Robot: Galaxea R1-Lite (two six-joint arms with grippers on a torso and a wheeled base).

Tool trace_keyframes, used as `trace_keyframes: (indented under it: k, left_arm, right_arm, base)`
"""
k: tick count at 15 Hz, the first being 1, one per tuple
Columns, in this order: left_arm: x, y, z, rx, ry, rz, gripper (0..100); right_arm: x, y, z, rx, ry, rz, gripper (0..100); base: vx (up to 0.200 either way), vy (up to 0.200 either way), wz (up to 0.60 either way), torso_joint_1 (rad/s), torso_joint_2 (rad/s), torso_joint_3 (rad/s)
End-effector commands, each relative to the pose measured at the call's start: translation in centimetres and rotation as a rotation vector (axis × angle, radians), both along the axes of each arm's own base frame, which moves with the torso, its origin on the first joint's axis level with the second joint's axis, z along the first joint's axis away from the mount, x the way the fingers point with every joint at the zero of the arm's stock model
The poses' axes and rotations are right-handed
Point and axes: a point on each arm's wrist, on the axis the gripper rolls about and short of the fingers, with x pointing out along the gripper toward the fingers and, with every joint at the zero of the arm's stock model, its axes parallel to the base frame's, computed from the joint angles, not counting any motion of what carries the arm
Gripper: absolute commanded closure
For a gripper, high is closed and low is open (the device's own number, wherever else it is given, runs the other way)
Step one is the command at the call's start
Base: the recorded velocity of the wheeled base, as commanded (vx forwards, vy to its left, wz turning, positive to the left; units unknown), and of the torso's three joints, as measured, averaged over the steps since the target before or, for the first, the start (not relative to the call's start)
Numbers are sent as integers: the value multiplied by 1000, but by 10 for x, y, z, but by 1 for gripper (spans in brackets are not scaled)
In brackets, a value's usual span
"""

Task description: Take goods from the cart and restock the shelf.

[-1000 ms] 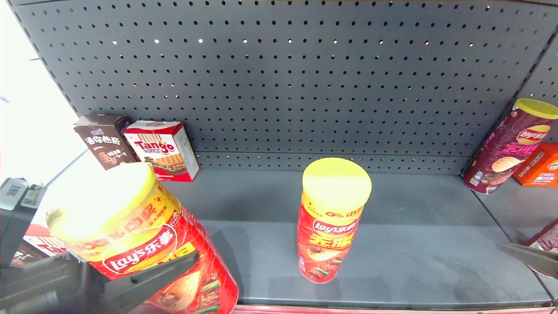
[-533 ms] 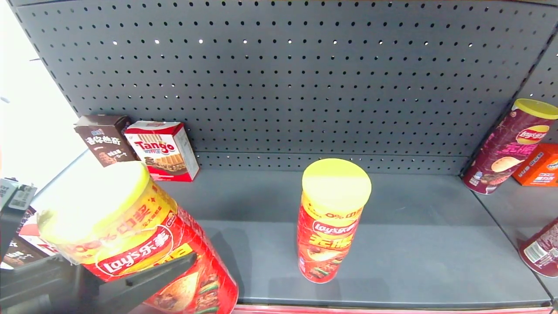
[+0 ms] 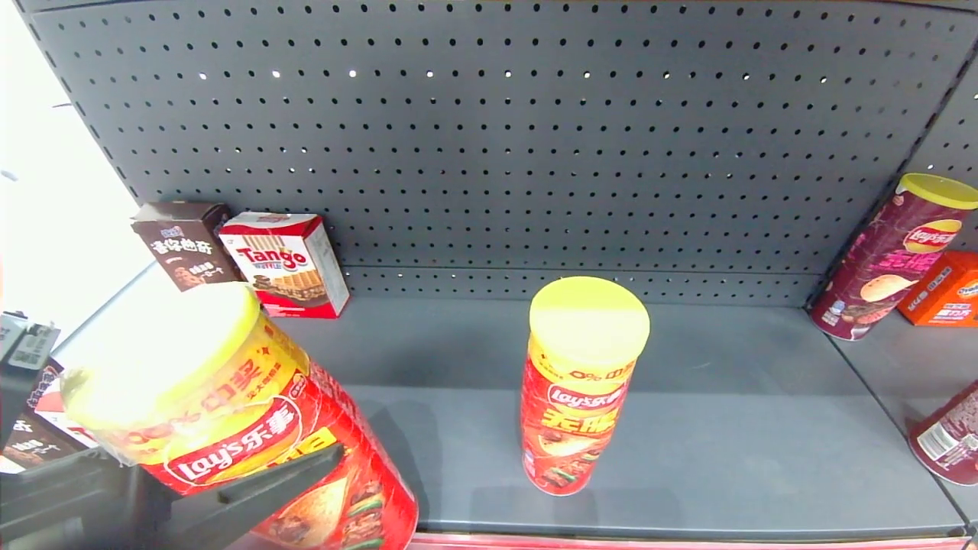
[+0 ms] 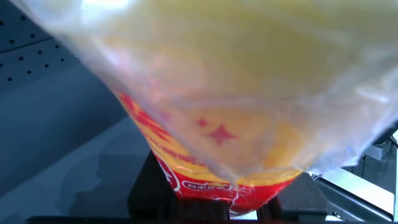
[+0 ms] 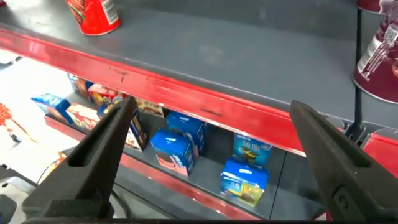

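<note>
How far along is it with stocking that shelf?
Done: one red can stands upright on the shelf. In hand: the left jaws are shut on a second red can at the shelf's front left, not yet set down. Left: placing it; the right jaws hang open, empty.

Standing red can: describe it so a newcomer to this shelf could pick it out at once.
On the grey shelf under the pegboard, look near the middle, toward the front. A red can with a yellow lid stands there upright and alone. The other red can is gripped by the left pincer at front left, and the purple cans are far right.
</note>
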Motion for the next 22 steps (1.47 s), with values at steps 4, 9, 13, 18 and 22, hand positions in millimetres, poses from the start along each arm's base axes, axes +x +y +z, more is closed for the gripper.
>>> trace_keyframes:
  k: [4, 9, 13, 18, 22]
  left_arm:
    - [1, -2, 4, -1, -19, -14, 100]
    - [27, -18, 19, 0, -20, -29, 100]
    - [57, -37, 22, 25, -4, -37, 100]
    - [83, -48, 31, 77, -65, -20, 100]
    - [111, -61, 38, 100, -37, -14, 100]
  right_arm:
    - [-1, 0, -1, 4, -9, -1, 0]
    - [-1, 0, -1, 4, -9, 0, 0]
    - [-1, 0, -1, 4, -9, -1, 0]
    - [-1, 0, -1, 4, -9, 0, 0]
    - [-1, 0, -1, 4, -9, 0, 0]
  base:
    - [0, 0, 0, 0, 0, 0]
    - [0, 0, 0, 0, 0, 0]
    - [0, 0, 0, 0, 0, 0]
    - [0, 0, 0, 0, 0, 0]
    - [0, 0, 0, 0, 0, 0]
